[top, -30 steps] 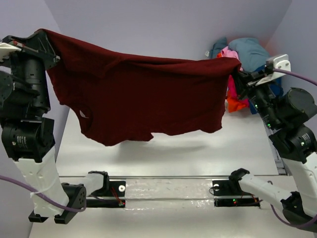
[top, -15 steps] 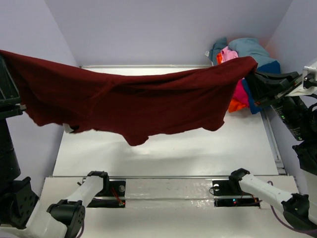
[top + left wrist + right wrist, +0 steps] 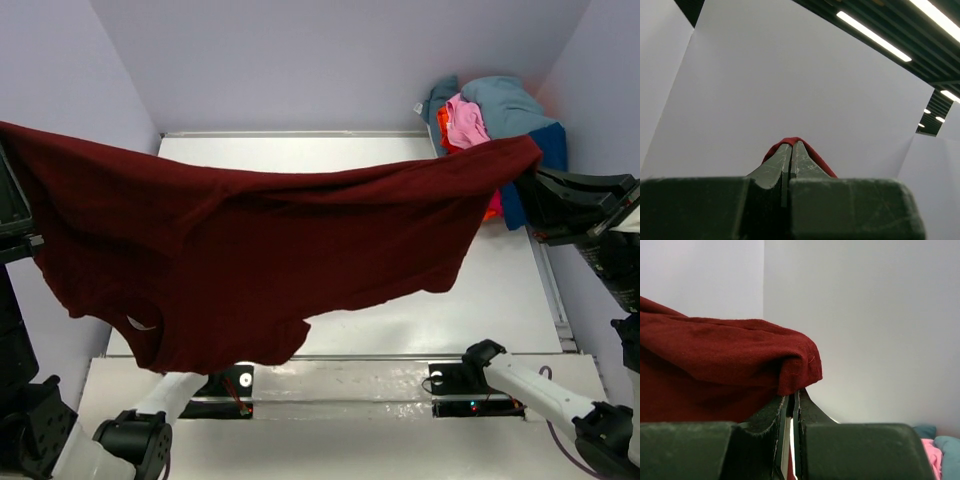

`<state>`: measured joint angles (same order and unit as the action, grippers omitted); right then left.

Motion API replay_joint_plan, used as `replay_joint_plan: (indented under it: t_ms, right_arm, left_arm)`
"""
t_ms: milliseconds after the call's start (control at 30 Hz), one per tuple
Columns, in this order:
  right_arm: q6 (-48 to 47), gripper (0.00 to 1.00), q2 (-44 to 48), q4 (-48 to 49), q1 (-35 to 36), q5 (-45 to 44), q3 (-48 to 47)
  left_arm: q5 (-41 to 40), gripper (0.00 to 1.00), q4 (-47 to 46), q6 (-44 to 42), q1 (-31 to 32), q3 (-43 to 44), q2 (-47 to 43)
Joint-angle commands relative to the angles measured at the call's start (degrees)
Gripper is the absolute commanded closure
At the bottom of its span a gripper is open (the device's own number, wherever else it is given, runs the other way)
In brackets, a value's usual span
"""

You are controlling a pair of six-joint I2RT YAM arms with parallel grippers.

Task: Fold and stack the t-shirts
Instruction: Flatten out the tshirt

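Observation:
The dark maroon t-shirt (image 3: 260,250) hangs stretched in the air between both arms, its lower hem and neck opening drooping near the front rail. My left gripper (image 3: 791,145) is shut on one end of it, at the left edge of the top view, where the gripper itself is hidden. My right gripper (image 3: 535,180) is shut on the other end (image 3: 725,360), held high at the right. A pile of other t-shirts, pink (image 3: 466,120), light teal-blue (image 3: 505,100), navy blue (image 3: 530,195) and red, lies at the table's far right corner.
The white table (image 3: 500,290) lies under the hanging shirt. Grey walls (image 3: 330,60) close off the back and both sides. The arm bases and a black rail (image 3: 470,385) sit at the near edge.
Both arms have swung outward and toward the near side, pulling the maroon shirt wider. Its left end has moved off the left edge and the body now hangs lower over the front rail.

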<state>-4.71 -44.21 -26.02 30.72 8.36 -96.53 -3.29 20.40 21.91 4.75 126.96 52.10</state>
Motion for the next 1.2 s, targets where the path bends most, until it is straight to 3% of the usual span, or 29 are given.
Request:
replay_joint_plan:
  t_ms: [0,133,200,267,467,600,700,833,1033,1167]
  right_arm:
    - [2.42,0.93,0.17,-2.62,-0.31,-4.91,0.81]
    - [9.0,0.93,1.05,-3.34,-0.31,-10.63,12.57]
    - [13.75,0.93,1.58,-1.5,-0.31,-13.87,22.2]
    - [16.74,0.93,0.8,1.57,-0.31,-17.04,31.43]
    - [21.14,0.93,-6.76,15.97,-0.31,-23.47,46.33]
    - [21.23,0.93,-18.43,28.36,-2.59,-23.05,49.86]
    - [21.14,0.93,-31.87,38.46,-6.8,-20.07,48.64]
    - [20.01,0.93,-51.45,43.14,-10.68,-16.54,39.95]
    - [16.58,0.93,-67.84,40.53,-13.31,-13.37,22.3]
    - [17.45,0.93,-74.0,40.7,-15.51,-12.4,16.65]
  left_arm:
    - [-2.94,0.94,-0.37,3.31,-0.36,-3.37,1.34]
    - [-6.03,0.94,3.85,6.65,-0.36,-8.37,4.5]
    - [-7.6,0.94,2.28,8.84,-0.36,-16.88,4.77]
    - [-8.05,0.94,-1.93,10.07,-0.36,-27.22,4.77]
    - [-4.01,0.94,-17.64,15.16,-0.36,-49.92,10.64]
    - [-4.97,0.94,-22.85,17.37,-0.36,-54.87,18.46]
    - [-4.97,0.94,-28.82,17.99,-0.88,-56.03,26.46]
    - [-1.82,0.94,-34.1,19.48,-2.37,-51.65,42.33]
    - [6.71,0.94,-34.82,21.77,-4.31,-35.57,62.73]
    - [8.3,0.94,-32.9,21.33,-4.31,-25.55,71.2]
